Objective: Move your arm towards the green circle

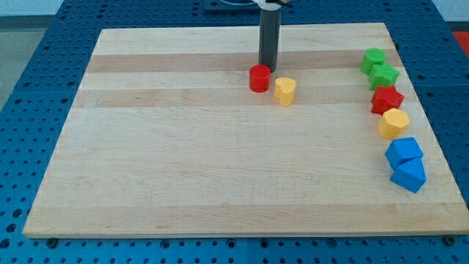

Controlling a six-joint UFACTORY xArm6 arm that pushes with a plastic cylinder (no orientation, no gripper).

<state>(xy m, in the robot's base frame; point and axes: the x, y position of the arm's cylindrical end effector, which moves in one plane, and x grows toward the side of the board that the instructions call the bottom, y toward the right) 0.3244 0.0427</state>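
Observation:
The green circle, a short green cylinder, stands near the board's right edge toward the view's top. My tip is at the upper middle of the board, far to the left of the green circle. It is just behind a red cylinder, touching or nearly touching it. A yellow heart block lies just right of the red cylinder.
A column of blocks runs down the right edge below the green circle: a green star, a red star, a yellow hexagon and two blue blocks. The wooden board lies on a blue perforated table.

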